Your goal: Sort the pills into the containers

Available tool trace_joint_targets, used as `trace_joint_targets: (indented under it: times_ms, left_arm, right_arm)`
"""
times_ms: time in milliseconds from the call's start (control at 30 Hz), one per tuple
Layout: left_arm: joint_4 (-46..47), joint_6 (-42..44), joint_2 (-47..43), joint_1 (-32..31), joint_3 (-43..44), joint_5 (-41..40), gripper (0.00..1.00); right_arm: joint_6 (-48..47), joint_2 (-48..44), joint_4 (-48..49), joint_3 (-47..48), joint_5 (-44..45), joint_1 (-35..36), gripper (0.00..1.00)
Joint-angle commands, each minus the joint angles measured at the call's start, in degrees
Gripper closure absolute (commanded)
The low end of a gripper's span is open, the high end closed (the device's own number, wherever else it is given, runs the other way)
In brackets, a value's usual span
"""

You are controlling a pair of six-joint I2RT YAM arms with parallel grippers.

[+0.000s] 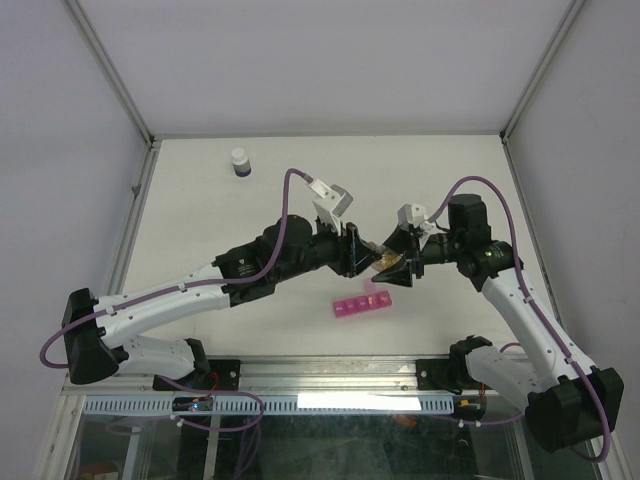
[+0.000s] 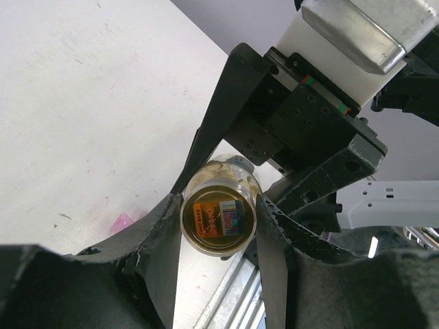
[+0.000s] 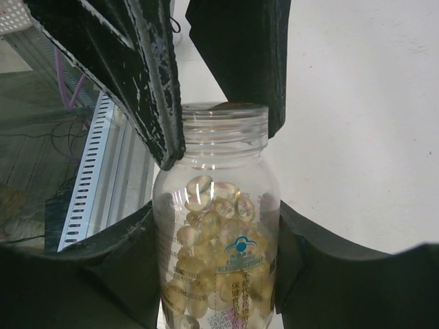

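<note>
The left pincer (image 2: pixel 218 214) is pressed onto the threaded neck of a clear pill bottle (image 3: pixel 218 226), one finger on each side of its mouth. The right pincer (image 3: pixel 216 274) pinches the same bottle around its labelled body, so the bottle is held between the two arms above the desk (image 1: pixel 200 210). Pale yellow softgel pills (image 3: pixel 209 205) show through its wall. The pink pill-box strip (image 1: pixel 362 304) lies flat on the desk, just nearer the arm bases than the pincers and apart from both. A small white-capped dark bottle (image 1: pixel 240 162) stands upright near the far left corner.
</note>
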Motion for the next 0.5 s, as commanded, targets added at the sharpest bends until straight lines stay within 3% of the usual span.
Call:
trace_joint_targets:
  times_ms: [0,167,367,467]
  left_arm:
    - [1.8,2.5,0.3,-0.5,3.0,8.8,0.72]
    - [5.9,11.2,1.5,0.6,0.6,20.9,0.71]
    - [11.3,37.9,1.2,1.4,-5.0,40.4,0.67]
    - [10.5,50.9,1.3,2.8,-6.0,47.5,0.57]
  right_arm:
    - [0.2,-0.4,2.5,2.4,-0.4,-0.2,1.0]
    - [0.3,-0.7,2.5,2.5,-0.5,-0.2,1.0]
    - [0.3,-0.8,2.5,2.5,-0.6,-0.2,1.0]
    - [0.4,-0.9,2.5,2.4,-0.6,-0.3,1.0]
